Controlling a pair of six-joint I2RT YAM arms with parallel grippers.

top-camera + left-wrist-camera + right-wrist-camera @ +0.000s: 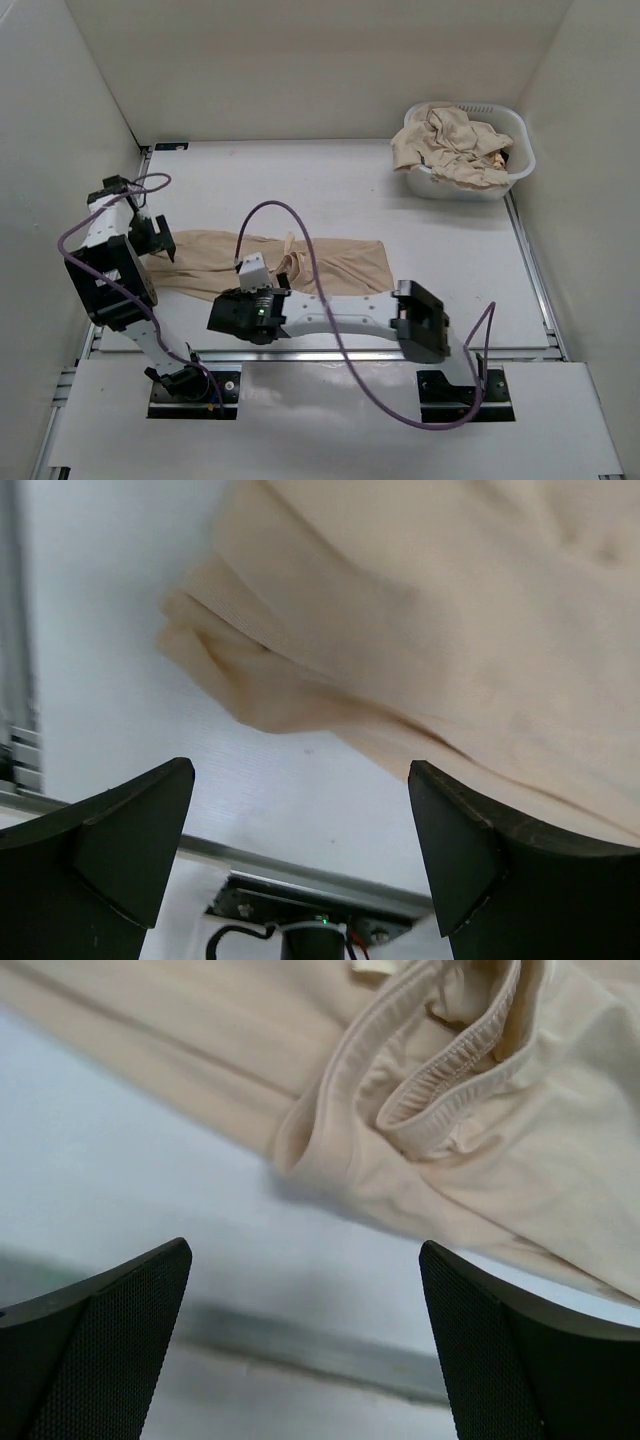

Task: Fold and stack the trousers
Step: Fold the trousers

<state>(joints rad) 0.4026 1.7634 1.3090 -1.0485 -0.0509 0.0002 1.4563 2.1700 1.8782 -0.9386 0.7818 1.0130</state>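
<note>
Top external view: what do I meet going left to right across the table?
Left gripper → trousers laid flat → white laundry basket holding crumpled beige cloth. The right gripper sits within the trousers' span, so omitted.

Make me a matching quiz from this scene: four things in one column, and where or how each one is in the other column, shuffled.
Things:
1. trousers
2. laundry basket
3. left gripper
4. right gripper

Places or states:
A. open, facing the elastic waistband
B. back right corner, holding crumpled beige cloth
C. open, at the cloth's left end
D. lying stretched out across the table

Pairs: 1-D, 2-B, 3-C, 4-A
</note>
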